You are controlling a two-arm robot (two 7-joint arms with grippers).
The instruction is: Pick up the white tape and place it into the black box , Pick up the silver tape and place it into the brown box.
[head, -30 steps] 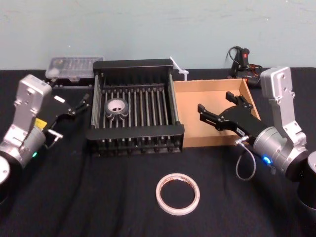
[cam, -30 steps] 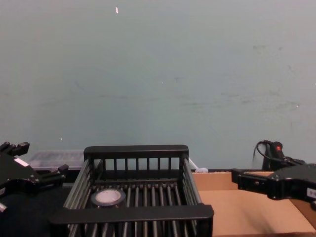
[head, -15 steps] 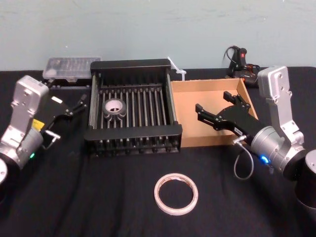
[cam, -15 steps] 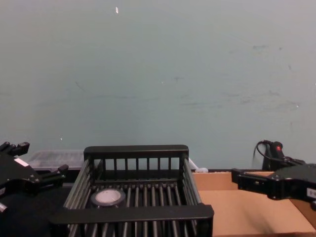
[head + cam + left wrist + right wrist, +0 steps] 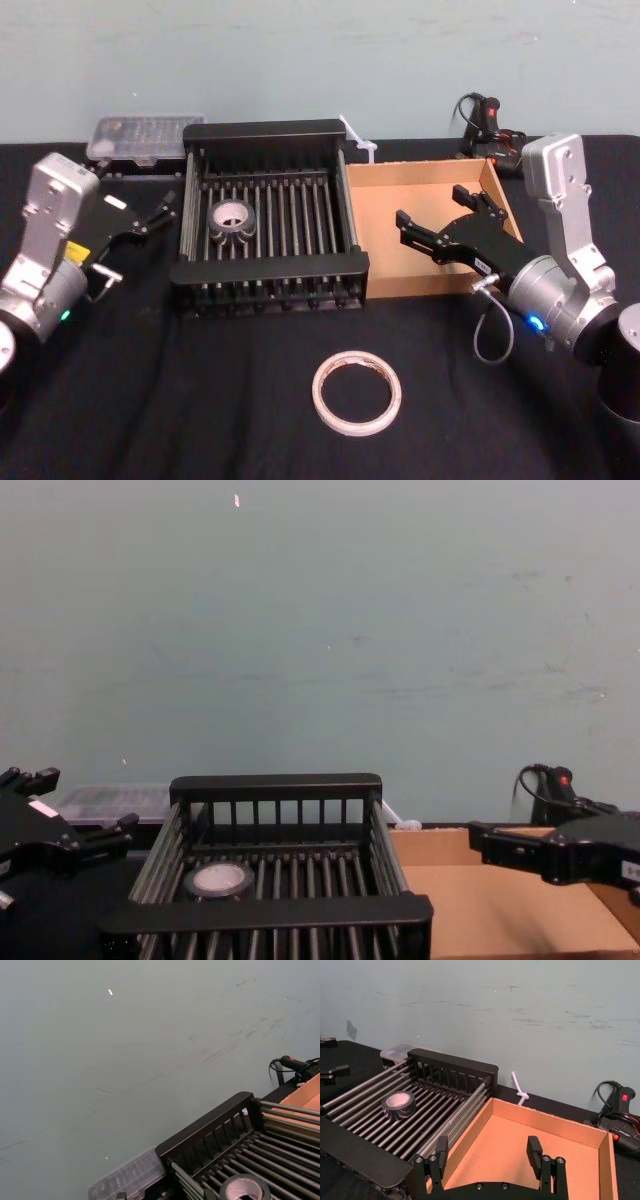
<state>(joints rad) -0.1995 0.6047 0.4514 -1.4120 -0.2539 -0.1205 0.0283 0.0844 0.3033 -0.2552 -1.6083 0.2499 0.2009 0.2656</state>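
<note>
Silver tape [image 5: 233, 218] lies flat on the slatted floor of the black box [image 5: 268, 130], toward the box's left side and rather nearer its far rail; from the chest view the roll [image 5: 218, 880] sits low between the bars. White tape [image 5: 357, 392] lies flat on the black table [image 5: 180, 400], in front of both boxes and well apart from them, roughly before the gap where they meet. Brown box [image 5: 420, 172] stands just beside the black box on its right, walls touching or nearly so; its floor is bare cardboard.

Left tool [image 5: 150, 212] hangs beside the black box's left wall, fingers spread apart, holding nothing. Right tool [image 5: 437, 222] hovers over the brown box, pointing toward the black box, its two fingers [image 5: 441, 1149] wide apart and empty; from the right wrist view they frame the tray's floor.

Clear plastic case [image 5: 140, 136] sits at the table's far edge, behind and left of the black box. White cable tie [image 5: 358, 140] lies behind the corner where the two boxes meet. Black glue gun with a red switch [image 5: 484, 122] rests behind the brown box's far right corner.
</note>
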